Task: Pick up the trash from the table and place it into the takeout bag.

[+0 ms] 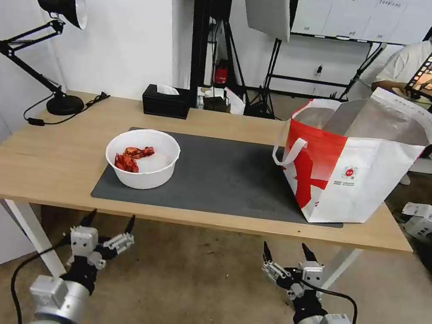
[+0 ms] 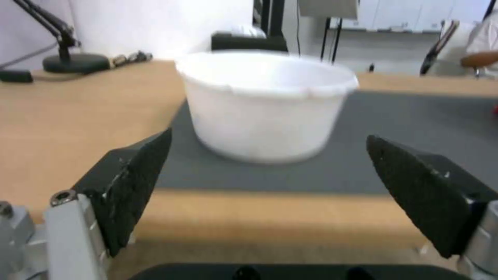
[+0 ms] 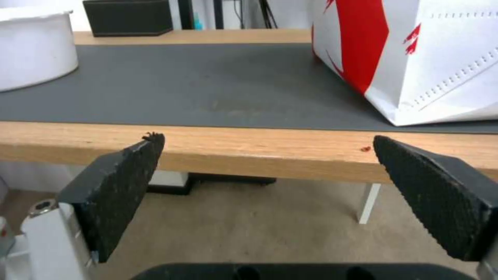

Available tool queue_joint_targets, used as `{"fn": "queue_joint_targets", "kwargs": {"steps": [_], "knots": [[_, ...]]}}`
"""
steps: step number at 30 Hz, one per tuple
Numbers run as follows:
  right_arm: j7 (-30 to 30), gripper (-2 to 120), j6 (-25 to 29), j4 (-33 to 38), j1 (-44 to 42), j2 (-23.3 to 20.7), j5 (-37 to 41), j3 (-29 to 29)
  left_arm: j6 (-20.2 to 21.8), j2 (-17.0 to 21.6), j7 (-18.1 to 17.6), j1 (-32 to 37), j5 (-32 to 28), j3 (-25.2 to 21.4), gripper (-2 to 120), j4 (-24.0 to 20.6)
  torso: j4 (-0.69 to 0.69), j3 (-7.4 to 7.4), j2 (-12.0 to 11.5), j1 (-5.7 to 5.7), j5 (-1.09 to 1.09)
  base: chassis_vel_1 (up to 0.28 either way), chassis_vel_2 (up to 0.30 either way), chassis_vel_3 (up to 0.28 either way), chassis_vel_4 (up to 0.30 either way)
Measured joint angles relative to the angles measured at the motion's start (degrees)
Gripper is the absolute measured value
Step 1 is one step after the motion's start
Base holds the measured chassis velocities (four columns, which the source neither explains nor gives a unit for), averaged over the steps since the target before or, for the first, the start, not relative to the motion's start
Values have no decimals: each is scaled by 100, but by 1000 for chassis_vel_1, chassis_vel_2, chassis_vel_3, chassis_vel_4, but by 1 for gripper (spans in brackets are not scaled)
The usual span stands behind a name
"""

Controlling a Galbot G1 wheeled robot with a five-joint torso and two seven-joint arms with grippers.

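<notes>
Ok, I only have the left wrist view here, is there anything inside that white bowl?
Observer: Yes, red shellfish scraps lie in the white bowl.
Operator: Where's the takeout bag?
Observer: The takeout bag stands open-topped on the right end of the grey mat.
Operator: And the right pincer?
Observer: The right pincer is open, low before the near edge of the table, level with the left pincer.

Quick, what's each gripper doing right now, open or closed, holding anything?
Left gripper: open, holding nothing, below the table's near edge, facing the white bowl.
Right gripper: open, holding nothing, below the table's near edge.
</notes>
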Motion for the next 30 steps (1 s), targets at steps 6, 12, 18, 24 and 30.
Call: {"fn": "queue_joint_targets", "kwargs": {"steps": [6, 12, 18, 24, 30], "knots": [[0, 100, 0, 3, 2, 0, 2, 0, 880, 961, -223, -888, -1085, -392, 100, -21, -2, 0, 0, 1, 0, 0, 0, 0, 0], [-1, 100, -1, 4, 2, -1, 4, 0, 1915, 2444, -670, -1842, -2780, -572, 100, 381, -1, 0, 0, 1, -1, 0, 0, 0, 0], [-1, 100, -1, 4, 3, -1, 4, 0, 3406, 3503, -1020, -3357, -4927, -163, 100, 1204, -2, 1, 0, 2, 1, 0, 0, 0, 0], [-2, 100, -1, 5, 3, -1, 4, 0, 3912, 3812, -1081, -4242, -5928, 277, 100, 1816, -1, 0, 0, 1, 1, 0, 0, 0, 0], [-2, 100, -1, 5, 4, 0, 4, -1, 3912, 3845, -1153, -4971, -6247, 925, 100, 2582, -1, 1, -1, 1, 1, 0, 0, 0, 0]]}}
